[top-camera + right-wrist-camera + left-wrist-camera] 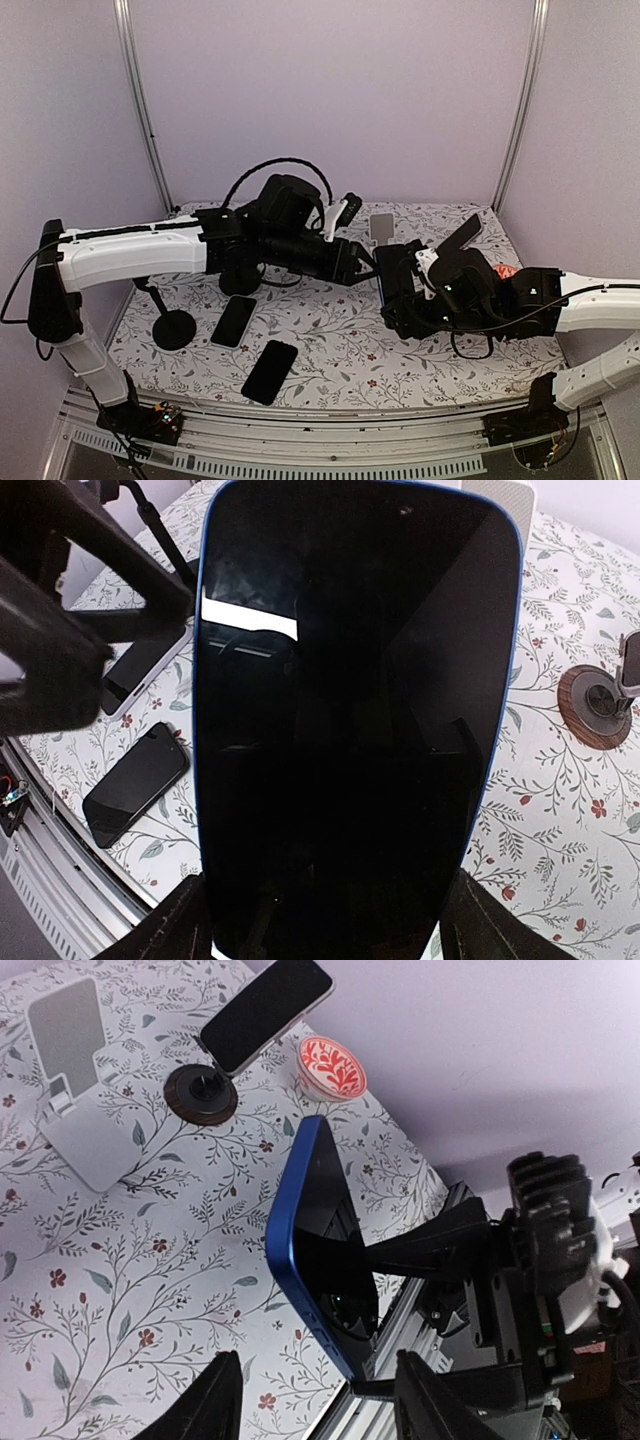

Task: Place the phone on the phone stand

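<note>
My right gripper [335,935] is shut on the blue-edged phone [360,720] and holds it upright by its lower end above the cloth. The phone's dark screen fills the right wrist view. In the left wrist view the phone [318,1230] stands just beyond my left gripper [318,1405], which is open and empty, jaws either side of the phone's lower end and apart from it. From above, the two grippers meet mid-table, left gripper [362,258] and right gripper [388,282]. The white phone stand [381,226] stands empty behind them; it also shows in the left wrist view [75,1080].
A round-based stand [203,1095] holds a dark phone [265,1010] at the back right. A red patterned disc [332,1067] lies near it. Two dark phones [233,320] [270,371] lie front left, beside a black round-based stand [172,326]. Walls close the back and sides.
</note>
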